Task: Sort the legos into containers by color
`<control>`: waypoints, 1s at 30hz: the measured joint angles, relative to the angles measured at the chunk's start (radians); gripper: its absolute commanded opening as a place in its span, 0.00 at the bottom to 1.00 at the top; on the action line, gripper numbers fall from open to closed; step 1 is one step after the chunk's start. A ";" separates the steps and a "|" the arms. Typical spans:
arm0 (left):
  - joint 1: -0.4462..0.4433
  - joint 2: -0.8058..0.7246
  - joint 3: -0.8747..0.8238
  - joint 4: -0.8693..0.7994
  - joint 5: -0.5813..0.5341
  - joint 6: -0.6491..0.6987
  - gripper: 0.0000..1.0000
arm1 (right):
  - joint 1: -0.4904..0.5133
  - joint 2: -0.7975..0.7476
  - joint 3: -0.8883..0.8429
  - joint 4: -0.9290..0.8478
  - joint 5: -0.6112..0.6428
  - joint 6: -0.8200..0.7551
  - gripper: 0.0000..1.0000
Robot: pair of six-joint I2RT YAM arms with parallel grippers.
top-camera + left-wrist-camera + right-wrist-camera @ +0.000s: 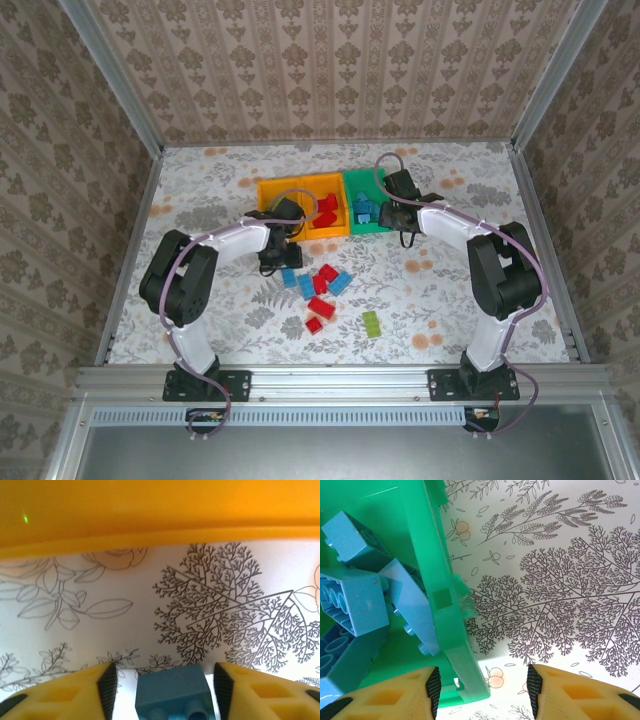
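My left gripper (pixel 274 262) is open at the near side of an orange-yellow container (pixel 272 192), whose wall (pixel 150 510) runs across the top of the left wrist view. A light blue lego (pixel 172 694) lies between its fingers with a gap on each side. My right gripper (pixel 482 690) is open and straddles the green container's wall (pixel 437 605), one finger over the inside and one over the table. Blue legos (pixel 355 605) lie in the green container (pixel 356 226). Red legos (pixel 326 210) lie in the second orange-yellow container (pixel 322 180).
Loose legos lie on the floral tablecloth in front of the containers: blue ones (pixel 306 286) (pixel 341 283), red ones (pixel 321 307) (pixel 327 273) and a lime green one (pixel 371 324). Patterned walls stand on three sides. A metal rail (pixel 330 378) runs along the near edge.
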 measured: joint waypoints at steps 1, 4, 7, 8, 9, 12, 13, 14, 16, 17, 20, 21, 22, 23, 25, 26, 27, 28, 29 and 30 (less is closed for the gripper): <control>0.000 -0.002 0.000 -0.005 0.000 0.000 0.60 | 0.000 0.000 0.000 -0.002 0.000 0.000 0.53; -0.007 -0.021 -0.002 -0.024 0.002 -0.015 0.60 | 0.000 0.000 0.000 -0.003 -0.005 0.003 0.53; -0.019 -0.047 -0.008 -0.031 0.007 -0.046 0.57 | 0.000 0.000 0.000 -0.003 -0.013 0.005 0.53; -0.024 -0.051 -0.012 -0.031 0.008 -0.058 0.56 | -0.001 0.000 0.000 -0.003 -0.018 0.006 0.53; -0.029 -0.051 -0.015 -0.030 0.011 -0.069 0.54 | -0.002 0.000 0.000 -0.003 -0.023 0.007 0.53; -0.039 -0.050 -0.025 -0.034 0.023 -0.098 0.53 | -0.008 0.000 0.000 -0.001 -0.035 0.007 0.53; -0.040 -0.048 -0.025 -0.033 0.024 -0.105 0.52 | -0.008 0.000 -0.002 0.001 -0.038 0.007 0.53; -0.041 -0.044 -0.025 -0.031 0.027 -0.111 0.52 | -0.011 0.000 -0.003 0.001 -0.043 0.007 0.53; -0.040 -0.030 -0.025 -0.031 0.029 -0.117 0.48 | -0.013 0.000 -0.005 0.001 -0.054 0.007 0.53; -0.040 -0.019 -0.025 -0.031 0.032 -0.121 0.45 | -0.013 0.000 -0.005 0.001 -0.058 0.007 0.53; -0.038 -0.012 -0.021 -0.039 0.026 -0.129 0.32 | -0.013 0.000 -0.005 0.001 -0.063 0.006 0.53; -0.038 -0.012 -0.018 -0.040 0.026 -0.132 0.29 | -0.013 0.000 -0.005 0.001 -0.065 0.005 0.52; -0.036 -0.013 -0.015 -0.044 0.027 -0.130 0.26 | -0.013 0.000 -0.005 0.001 -0.068 0.003 0.52; -0.034 -0.013 -0.012 -0.049 0.027 -0.127 0.26 | -0.013 0.000 -0.004 0.001 -0.070 0.002 0.52; -0.031 -0.013 -0.010 -0.051 0.031 -0.126 0.25 | -0.013 0.002 -0.003 0.001 -0.072 -0.002 0.50; -0.027 -0.013 -0.010 -0.052 0.034 -0.124 0.24 | -0.013 0.006 0.000 0.001 -0.073 -0.005 0.50; -0.025 -0.014 -0.010 -0.052 0.038 -0.123 0.24 | -0.013 0.010 0.004 0.001 -0.075 -0.007 0.49; -0.020 -0.016 -0.010 -0.051 0.039 -0.120 0.23 | -0.013 0.016 0.010 0.001 -0.076 -0.012 0.48; -0.015 -0.019 -0.010 -0.051 0.041 -0.116 0.22 | -0.013 0.022 0.015 0.002 -0.077 -0.016 0.48; -0.011 -0.023 -0.010 -0.050 0.042 -0.112 0.21 | -0.013 0.027 0.018 0.003 -0.077 -0.019 0.47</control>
